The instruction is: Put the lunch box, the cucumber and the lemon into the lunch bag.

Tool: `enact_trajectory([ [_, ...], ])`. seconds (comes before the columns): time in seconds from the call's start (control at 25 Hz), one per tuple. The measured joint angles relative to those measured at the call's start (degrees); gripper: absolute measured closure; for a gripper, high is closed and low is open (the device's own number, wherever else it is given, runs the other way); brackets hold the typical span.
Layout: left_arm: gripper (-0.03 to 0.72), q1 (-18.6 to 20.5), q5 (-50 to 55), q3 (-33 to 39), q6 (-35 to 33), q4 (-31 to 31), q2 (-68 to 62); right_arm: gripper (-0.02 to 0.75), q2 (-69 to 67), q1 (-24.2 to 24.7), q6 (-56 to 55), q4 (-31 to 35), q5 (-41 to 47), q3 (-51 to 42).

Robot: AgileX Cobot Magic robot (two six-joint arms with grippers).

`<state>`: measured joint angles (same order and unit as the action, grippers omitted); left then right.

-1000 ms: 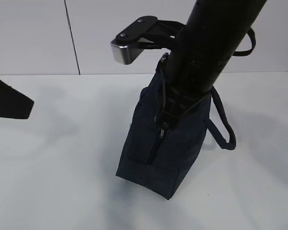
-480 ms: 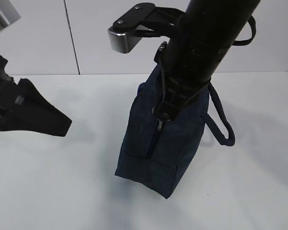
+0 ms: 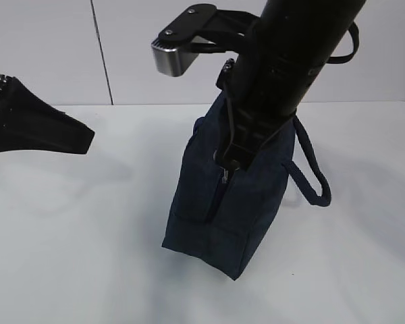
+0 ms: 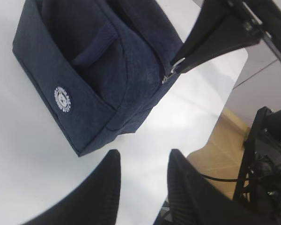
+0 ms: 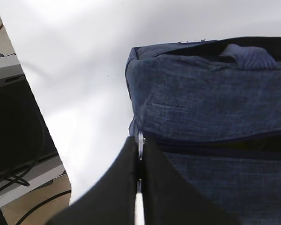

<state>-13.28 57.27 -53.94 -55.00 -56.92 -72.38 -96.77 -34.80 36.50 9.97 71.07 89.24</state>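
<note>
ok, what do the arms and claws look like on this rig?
Both are matte black. The right arm is a thick round tube with a silver-fronted black wrist block beside it. The left claw has two dark, tapering fingers with finely ribbed inner faces. The right claw has smooth black wedge fingers. No markings visible.

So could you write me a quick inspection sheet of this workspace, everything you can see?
Surface: white table, bare around the bag.
Job's things: navy lunch bag standing upright; lunch box, cucumber and lemon not visible.
Clutter: nothing seen.
Grippers: right pincer shut on the metal zipper pull; left pincer open, empty, off to the bag's side.
Cables: black cables beyond the table edge.
Surroundings: pale wall panels, wooden floor.
</note>
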Motion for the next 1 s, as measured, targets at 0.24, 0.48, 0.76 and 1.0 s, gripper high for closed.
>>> enact_trajectory([
  [0.24, 0.441, 0.00, -0.52, 0.00, -3.89, -0.30, -0.13, 0.730, 0.00, 0.00, 0.70, 0.00, 0.11, 2.10],
  [0.48, 0.441, 0.00, -1.17, 0.00, -4.89, -0.44, -1.33, 0.730, -0.22, 0.00, 1.14, 0.00, 0.58, 5.96],
  [0.76, 0.441, -0.36, -1.24, 0.00, -7.73, -3.42, -5.49, 0.730, -1.41, 0.00, 1.34, 1.40, 0.76, 6.50],
  [1.0, 0.441, -2.57, -1.44, 0.00, -10.60, -4.81, -9.98, 0.730, -4.50, 0.00, 1.56, 2.34, 0.76, 6.63],
])
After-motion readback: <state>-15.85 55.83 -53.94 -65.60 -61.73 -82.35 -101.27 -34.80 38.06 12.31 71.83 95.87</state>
